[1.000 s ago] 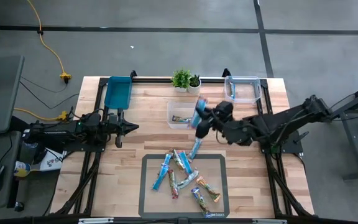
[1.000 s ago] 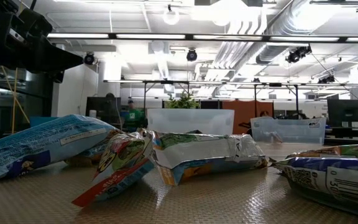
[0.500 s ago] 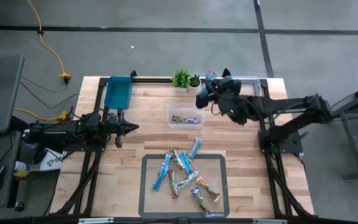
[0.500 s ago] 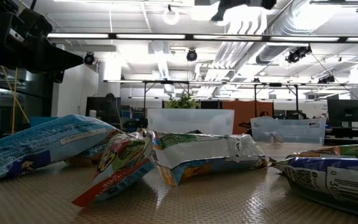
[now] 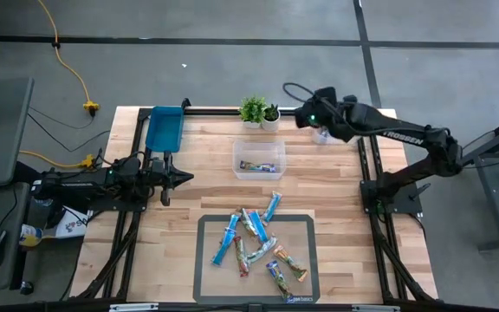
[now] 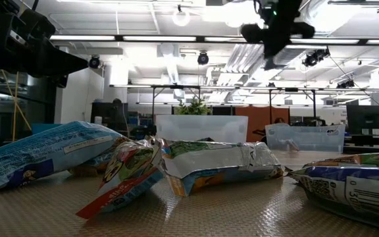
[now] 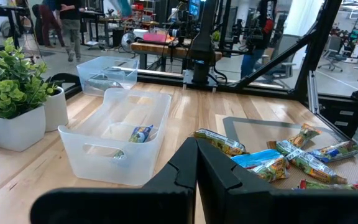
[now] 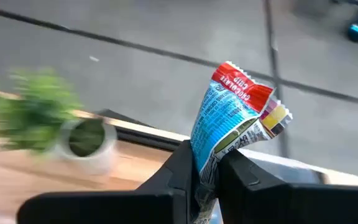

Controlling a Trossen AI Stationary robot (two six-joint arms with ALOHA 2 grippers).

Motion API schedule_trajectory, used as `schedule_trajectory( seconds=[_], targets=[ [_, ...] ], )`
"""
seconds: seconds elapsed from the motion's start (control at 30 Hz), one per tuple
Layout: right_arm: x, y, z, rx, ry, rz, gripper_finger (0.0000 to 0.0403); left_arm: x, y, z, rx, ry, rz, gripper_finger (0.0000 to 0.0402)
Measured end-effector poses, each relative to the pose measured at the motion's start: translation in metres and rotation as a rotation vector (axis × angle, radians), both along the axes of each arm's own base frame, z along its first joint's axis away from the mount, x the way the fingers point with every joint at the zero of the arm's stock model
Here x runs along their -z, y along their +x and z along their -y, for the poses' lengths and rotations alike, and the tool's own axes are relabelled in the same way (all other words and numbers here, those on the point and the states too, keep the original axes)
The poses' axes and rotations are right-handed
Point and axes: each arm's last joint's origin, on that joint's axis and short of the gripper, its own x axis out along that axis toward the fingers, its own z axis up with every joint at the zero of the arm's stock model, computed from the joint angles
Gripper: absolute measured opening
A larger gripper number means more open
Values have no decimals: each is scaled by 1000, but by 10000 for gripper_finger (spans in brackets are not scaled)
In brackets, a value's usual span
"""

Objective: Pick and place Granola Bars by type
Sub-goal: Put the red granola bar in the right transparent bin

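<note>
- Wooden table (image 5: 206, 186) on a grey floor, seen from above; a dark mat (image 5: 204, 260) lies at its near edge, and places below are given relative to this mat.
- Granola Bars (image 5: 254, 247): most lie heaped on the mat, one (image 5: 272, 206) crossing its far edge.
- Middle bin (image 5: 259, 159): clear, just beyond the mat, holding one bar (image 5: 255, 165).
- Right bin (image 5: 346, 126): clear, at the far right corner, partly hidden by the right arm.
- Blue tray (image 5: 165, 128): far left of the mat; two small plants (image 5: 259, 111) stand at the far edge between tray and right bin.
- Right gripper (image 8: 207, 167): fingers clamped narrowly on a blue bar (image 8: 232, 121) with a red end, held up above the right bin; the high view shows only the gripper (image 5: 321, 130) over that bin, the bar hidden.
- Left gripper (image 5: 184, 178): held still above the table, left of the mat, pointing toward the middle bin; the left wrist view shows its fingers (image 7: 182, 171) pressed together, holding nothing.
- Left wrist view alone shows the bar inside the middle bin (image 7: 117, 140) from the side, and people in the room beyond.
- Low view alone shows the pile (image 6: 176, 164) up close, with the right arm (image 6: 275, 29) high overhead.
</note>
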Motion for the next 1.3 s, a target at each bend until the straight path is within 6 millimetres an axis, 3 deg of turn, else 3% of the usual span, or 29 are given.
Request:
schedule_trajectory(
  seconds=[0.27, 0.43, 0.83, 1.3],
  targets=[
    [5, -36, 44, 177, 84, -77, 39, 0, 0, 0, 0, 0, 0, 1],
    [14, -48, 69, 230, 155, -90, 32, 0, 0, 0, 0, 0, 0, 1],
    [64, -43, 120, 209, 347, -194, 43, 0, 0, 0, 0, 0, 0, 1],
    [114, -33, 144, 37, 563, -351, 42, 0, 0, 0, 0, 0, 0, 1]
  ],
)
